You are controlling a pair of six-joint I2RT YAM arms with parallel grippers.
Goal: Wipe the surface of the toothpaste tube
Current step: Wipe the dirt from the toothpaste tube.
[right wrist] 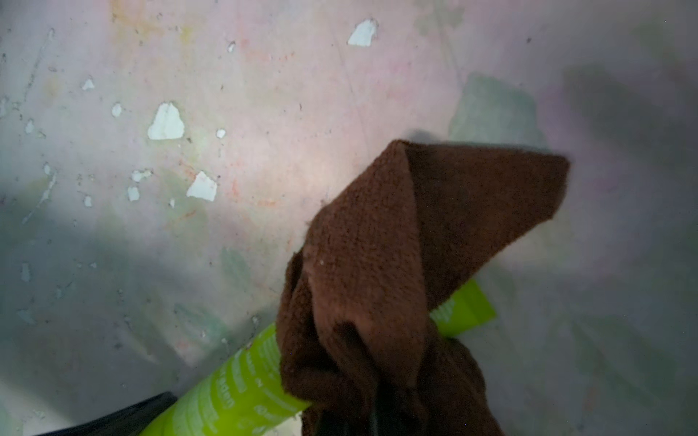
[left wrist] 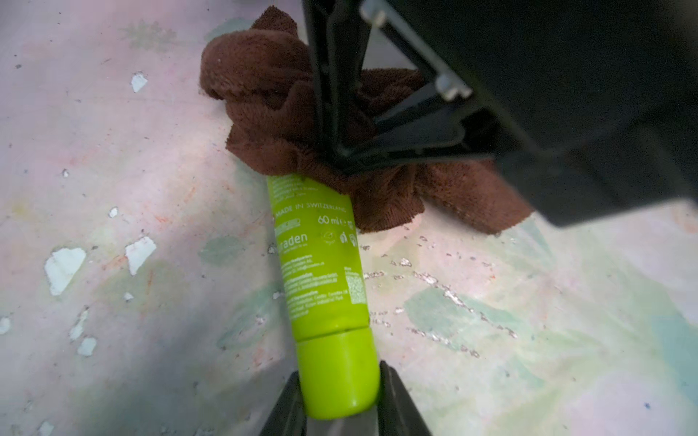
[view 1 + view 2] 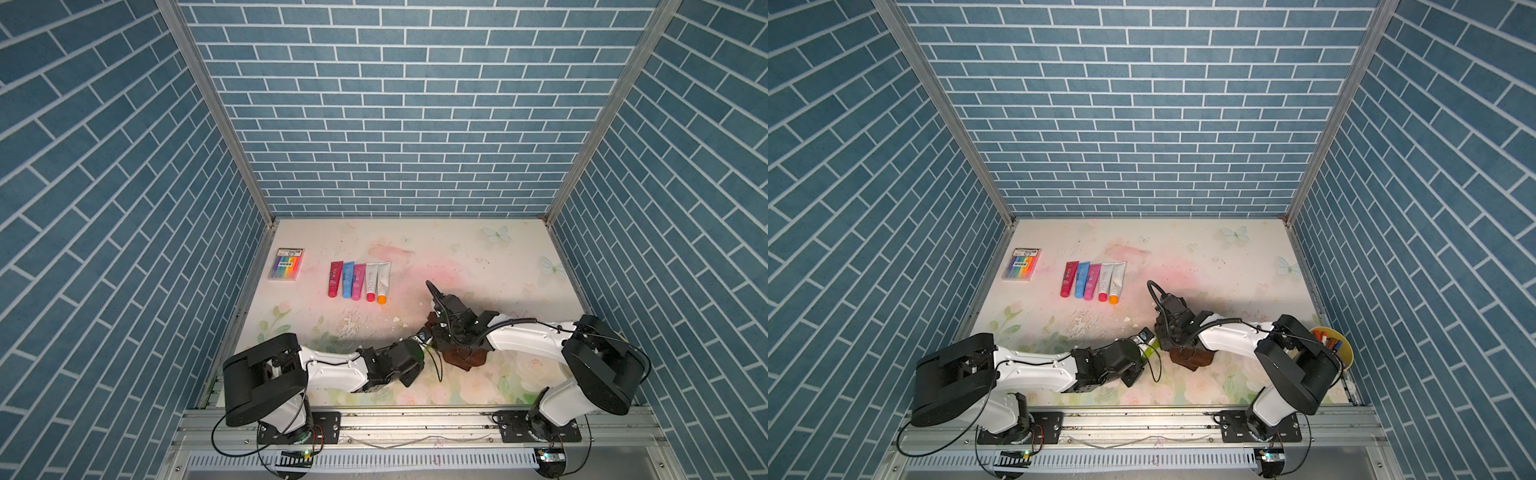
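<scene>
Lime-green toothpaste tube (image 2: pixel 321 264), white print, sits front-middle of the counter (image 2: pixel 113 151), cap end pinched in the left tool (image 2: pixel 340 392). Right tool (image 2: pixel 345 156) is clamped on a brown cloth (image 2: pixel 264 87) that hides the tube's middle. Floral counter, chipped paint, blue brick walls (image 3: pixel 374 124).

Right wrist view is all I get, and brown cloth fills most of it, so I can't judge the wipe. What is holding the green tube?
Observer: The left gripper has its jaws clamped on the cap end of the lime-green plastic toothpaste tube.
Operator: Is the cloth gripped?
Observer: Yes. The right gripper has its jaws shut on the brown terry cloth.
Operator: Anything else around?
Observer: Five other tubes lie in a row farther from the arm bases, well apart from the cloth.
</scene>
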